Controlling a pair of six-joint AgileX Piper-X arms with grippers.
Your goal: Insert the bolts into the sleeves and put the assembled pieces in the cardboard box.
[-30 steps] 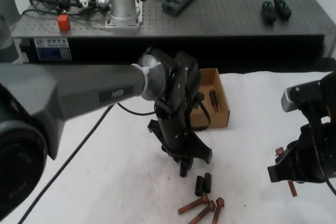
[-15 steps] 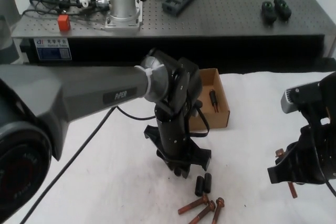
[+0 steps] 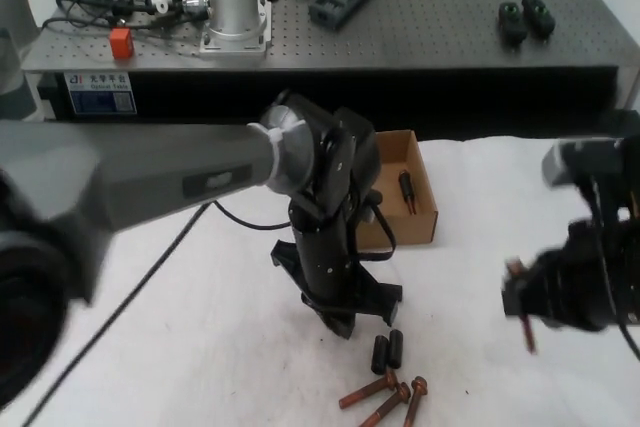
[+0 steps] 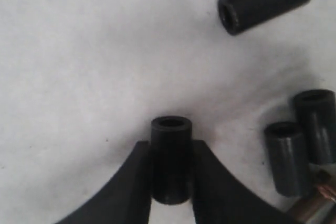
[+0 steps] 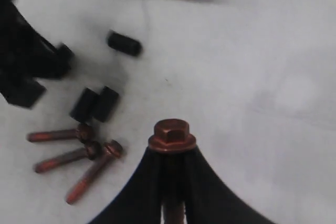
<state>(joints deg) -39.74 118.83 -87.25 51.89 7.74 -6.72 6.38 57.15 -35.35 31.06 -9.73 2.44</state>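
My left gripper (image 4: 171, 153) is shut on a black sleeve (image 4: 171, 129) held flat, just above the white cloth near the middle (image 3: 340, 319). Two more sleeves (image 3: 388, 350) lie on their sides close by, as does another. My right gripper (image 5: 172, 156) is shut on a copper bolt (image 5: 172, 136), head toward the camera, off to the right (image 3: 520, 312). Three loose bolts (image 3: 385, 392) lie near the front edge. The cardboard box (image 3: 425, 217) sits behind the left arm with a dark piece (image 3: 408, 190) inside.
White cloth (image 3: 200, 327) covers the bench in front. A cable (image 3: 150, 287) trails across it on the left. Behind is a perforated metal table (image 3: 450, 7) with a post, a black tray and small parts.
The right arm has shifted left with its bolt, toward the middle. The left gripper has moved slightly left and down, still holding the sleeve.
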